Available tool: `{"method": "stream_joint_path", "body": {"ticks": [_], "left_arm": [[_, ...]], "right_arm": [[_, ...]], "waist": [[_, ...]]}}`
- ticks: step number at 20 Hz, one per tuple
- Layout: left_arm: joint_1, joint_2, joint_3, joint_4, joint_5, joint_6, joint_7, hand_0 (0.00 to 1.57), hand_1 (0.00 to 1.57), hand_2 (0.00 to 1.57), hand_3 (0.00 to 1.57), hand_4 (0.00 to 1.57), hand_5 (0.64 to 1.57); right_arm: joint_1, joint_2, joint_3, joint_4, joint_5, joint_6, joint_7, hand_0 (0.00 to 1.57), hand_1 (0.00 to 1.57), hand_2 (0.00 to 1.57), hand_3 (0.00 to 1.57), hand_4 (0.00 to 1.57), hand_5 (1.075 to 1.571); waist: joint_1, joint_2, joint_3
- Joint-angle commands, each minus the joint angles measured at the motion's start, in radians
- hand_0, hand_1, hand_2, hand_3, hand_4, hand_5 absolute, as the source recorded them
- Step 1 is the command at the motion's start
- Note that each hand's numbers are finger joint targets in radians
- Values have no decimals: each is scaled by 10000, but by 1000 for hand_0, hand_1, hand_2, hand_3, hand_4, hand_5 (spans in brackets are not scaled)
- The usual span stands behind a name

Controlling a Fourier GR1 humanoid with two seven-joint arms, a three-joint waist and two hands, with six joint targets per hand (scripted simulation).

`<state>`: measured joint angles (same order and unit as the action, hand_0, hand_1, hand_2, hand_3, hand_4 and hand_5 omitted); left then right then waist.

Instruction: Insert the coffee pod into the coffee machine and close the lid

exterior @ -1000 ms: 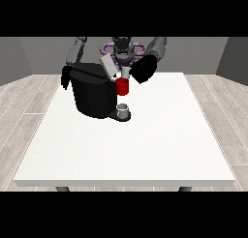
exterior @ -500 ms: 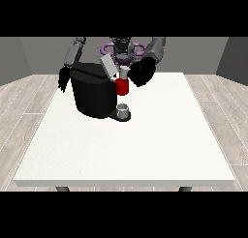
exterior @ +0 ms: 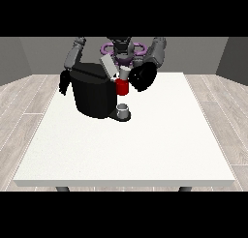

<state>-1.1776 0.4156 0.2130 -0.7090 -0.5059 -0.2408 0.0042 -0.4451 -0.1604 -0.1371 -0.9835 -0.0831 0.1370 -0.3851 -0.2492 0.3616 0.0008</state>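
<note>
a large white table (exterior: 145,150) fills the middle of the view, with the robot small at its far edge, arms reaching forward over the tabletop

a black coffee machine (exterior: 94,94) stands on the far left part of the table. its grey lid (exterior: 109,66) is raised, tilted up and back above the machine's top right corner. a small grey cup (exterior: 124,110) stands upright on the machine's base, at the front right, under the brewing head; whether anything is in the cup cannot be seen. just above the cup, a red part (exterior: 122,87) shows on the machine's right front

the coffee pod (exterior: 125,73) is a small pale cup-shaped thing held above the red part, beside the open lid. it looks roughly upright, long axis near vertical, though which end faces down is too small to tell. it is not clear whether it already sits in the machine's opening or hangs just over it

the hand at the view's right (exterior: 142,77) is black and bulky, right next to the pod and apparently touching it from the right. its fingers seem curled toward the pod, holding it

the hand at the view's left (exterior: 64,82) hangs beside the machine's left wall, near or touching it; whether its fingers are spread or curled cannot be told
</note>
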Motion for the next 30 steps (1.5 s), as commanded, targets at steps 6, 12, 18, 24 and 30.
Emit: {"method": "stream_joint_path", "body": {"ticks": [6, 12, 18, 24, 30], "left_arm": [[-109, -169, -38, 132, -197, 673, -2, 1403, 1403, 1436, 1395, 629, 1571], [918, -943, 426, -210, 974, -1, -1145, 0, 0, 0, 0, 0, 1571], [3536, -2506, 254, -270, 1478, 20, -2180, 0, 0, 0, 0, 0, 1571], [6110, -2967, 911, -87, 2551, -547, -3860, 0, 0, 0, 0, 144, 1571], [7832, -3140, 1055, 270, 2854, -928, -3885, 0, 0, 0, 0, 242, 1571]], "right_arm": [[-467, -28, -172, 305, -229, 174, 55, 0, 0, 0, 0, 349, 1571], [480, -186, -540, 808, -447, 407, -605, 0, 0, 0, 0, 201, 1571], [2151, 457, -257, 761, -324, 259, -1014, 0, 0, 0, 0, 227, 1571], [3689, 691, 610, -122, 223, 354, -758, 0, 0, 0, 0, 0, 1571], [3515, 1392, 1874, -1938, 1044, -562, 943, 0, 0, 0, 0, 137, 1571]], "waist": [[-63, 87, -4], [643, -709, -7], [1605, -2948, -12], [1922, -4839, -28], [1886, -6610, -29]]}}
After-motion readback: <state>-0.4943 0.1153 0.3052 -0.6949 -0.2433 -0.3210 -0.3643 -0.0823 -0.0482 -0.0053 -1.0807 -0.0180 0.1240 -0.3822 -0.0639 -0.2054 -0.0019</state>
